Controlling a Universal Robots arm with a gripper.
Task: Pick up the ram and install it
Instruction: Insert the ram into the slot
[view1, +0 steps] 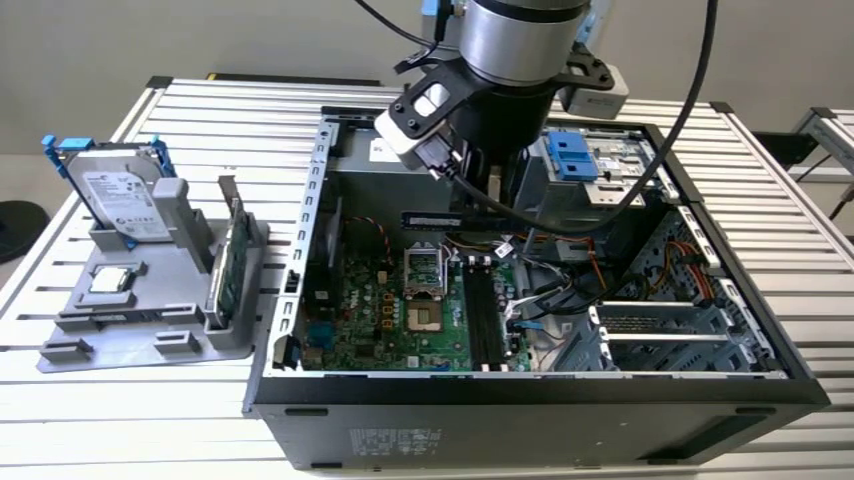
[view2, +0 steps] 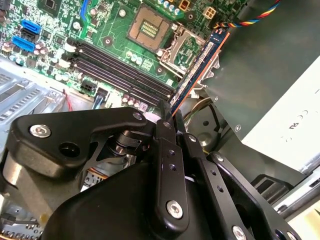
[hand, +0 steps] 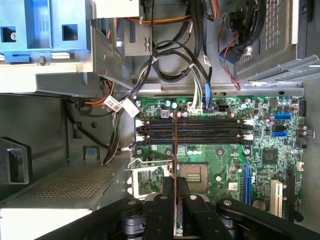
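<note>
On the exterior view's left, a hard drive (view1: 123, 196) and a green card (view1: 235, 262) stand in a grey holder (view1: 147, 335) on the surface (view1: 134, 420). Further right, above the open computer case (view1: 534, 400), the tool (view2: 174, 122) grips the ram (view2: 199, 65), lifted, over the motherboard (view1: 387, 320); its slots (hand: 192, 131) are unfilled
</note>
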